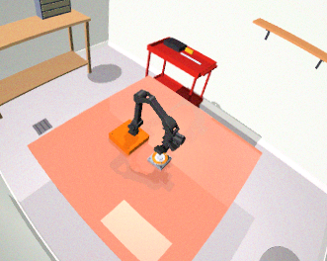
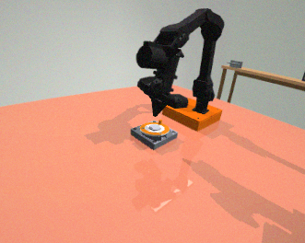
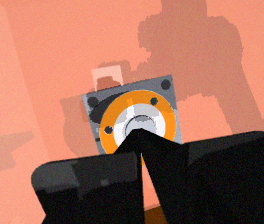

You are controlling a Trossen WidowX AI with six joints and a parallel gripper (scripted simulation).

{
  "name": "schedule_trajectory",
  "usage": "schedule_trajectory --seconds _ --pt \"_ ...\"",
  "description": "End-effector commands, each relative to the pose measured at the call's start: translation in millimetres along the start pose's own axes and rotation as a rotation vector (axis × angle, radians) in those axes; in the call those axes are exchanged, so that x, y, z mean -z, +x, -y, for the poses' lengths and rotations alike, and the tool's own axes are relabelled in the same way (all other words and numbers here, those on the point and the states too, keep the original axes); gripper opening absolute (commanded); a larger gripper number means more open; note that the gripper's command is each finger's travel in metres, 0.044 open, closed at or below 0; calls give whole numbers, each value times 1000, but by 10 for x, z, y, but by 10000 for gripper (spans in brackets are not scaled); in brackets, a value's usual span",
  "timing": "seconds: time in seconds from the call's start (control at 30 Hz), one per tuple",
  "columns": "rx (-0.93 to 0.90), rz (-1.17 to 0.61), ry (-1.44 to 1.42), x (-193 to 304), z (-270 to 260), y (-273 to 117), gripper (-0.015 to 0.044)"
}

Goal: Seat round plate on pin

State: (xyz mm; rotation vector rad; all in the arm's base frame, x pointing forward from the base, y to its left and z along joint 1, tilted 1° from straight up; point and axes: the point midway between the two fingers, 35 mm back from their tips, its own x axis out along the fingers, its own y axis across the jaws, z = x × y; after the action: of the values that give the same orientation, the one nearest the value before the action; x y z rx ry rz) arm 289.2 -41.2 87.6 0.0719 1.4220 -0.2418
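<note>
- Hovering above the round plate (image 2: 154, 128), the gripper (image 2: 157, 109) points down at the middle of the exterior view, its jaws pressed together into a single black point with nothing between them.
- From the wrist view, the closed fingertips line up over the pale hub at the plate's centre (image 3: 137, 122); whether they touch it cannot be told.
- The orange-ringed plate sits on the grey square base (image 3: 168, 87), slightly below centre of the wrist frame, with dark holes visible around the ring.
- In the exterior view, a small orange tab (image 2: 159, 121) stands up at the plate's far edge, and the base (image 2: 142, 133) rests on the salmon-coloured mat (image 2: 59, 167).
- The black arm (image 2: 206, 52) arches from its orange mount (image 2: 197, 117), just right of centre, and reaches left over the plate.
- Seen from the top view, the gripper (image 1: 160, 152) and plate (image 1: 159, 159) lie near the frame's centre; a red cart (image 1: 182, 63) stands above them against the wall, and a wooden workbench (image 1: 34, 32) fills the upper left.
</note>
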Motion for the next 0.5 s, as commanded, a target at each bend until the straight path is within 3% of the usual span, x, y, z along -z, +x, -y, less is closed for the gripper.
schedule_trajectory --seconds 0.0,0.17,0.47 --pt "-31 -39 -24 173 193 4 0" --pt "-87 -102 -48 519 525 17 0" --pt "-90 -104 -49 536 526 198 0"
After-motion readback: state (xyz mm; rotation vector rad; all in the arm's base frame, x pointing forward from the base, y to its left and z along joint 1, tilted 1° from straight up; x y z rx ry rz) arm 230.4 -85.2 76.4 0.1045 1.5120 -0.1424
